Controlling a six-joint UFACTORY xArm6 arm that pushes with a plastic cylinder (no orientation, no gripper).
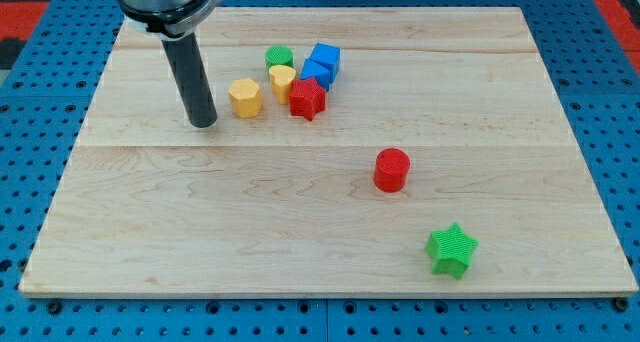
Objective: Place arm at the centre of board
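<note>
We find a pale planked wooden board (200, 212) on blue pegboard (620, 132). Our tip (204, 124), a bare rod grasping nothing, rests just left of the yellow hexagonal block (245, 98).

We seem to be in a robotics lab. We see a pale wooden board (330, 232) resting on a blue perforated mounting table (620, 102), with small coloured test blocks and a robot's rod.

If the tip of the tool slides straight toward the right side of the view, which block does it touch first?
Probably the yellow hexagonal block: it lies just to the view's right of my tip, slightly higher in the view, so depth leaves some doubt.
</note>
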